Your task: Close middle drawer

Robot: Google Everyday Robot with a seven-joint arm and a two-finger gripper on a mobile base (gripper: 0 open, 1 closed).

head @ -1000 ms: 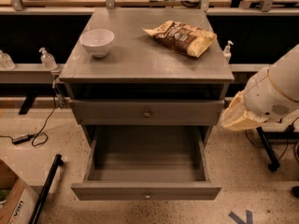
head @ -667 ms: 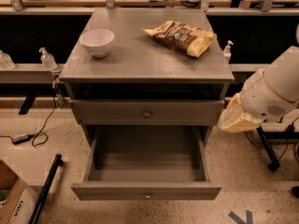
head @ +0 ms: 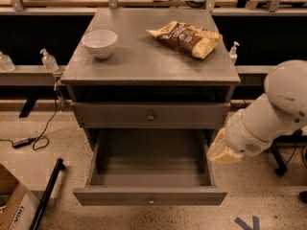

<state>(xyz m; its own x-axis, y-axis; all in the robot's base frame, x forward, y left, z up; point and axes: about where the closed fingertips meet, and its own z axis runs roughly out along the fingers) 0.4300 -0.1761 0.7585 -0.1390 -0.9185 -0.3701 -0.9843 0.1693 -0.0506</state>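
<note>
Grey cabinet, flat counter on top, two drawers below. White robot arm comes in from the right edge, angled down-left. Bottom drawer is pulled far out, inside bare, small knob on its front. Top drawer sits above it, front a little proud of the cabinet, with a dark gap between it and the counter edge; round knob at centre.

End effector is the tan tip of the arm, low at the cabinet's right side, beside the bottom drawer's right wall. It lies below and right of the top drawer's front and is not touching it. Released or clenched: clenched.

On the counter: snack bag back right, brown and yellow, print not readable. White bowl back left, upright.

Cardboard box at bottom left, dark lettering cut off, not readable. Pump bottle on the left shelf, another on the right.
</note>
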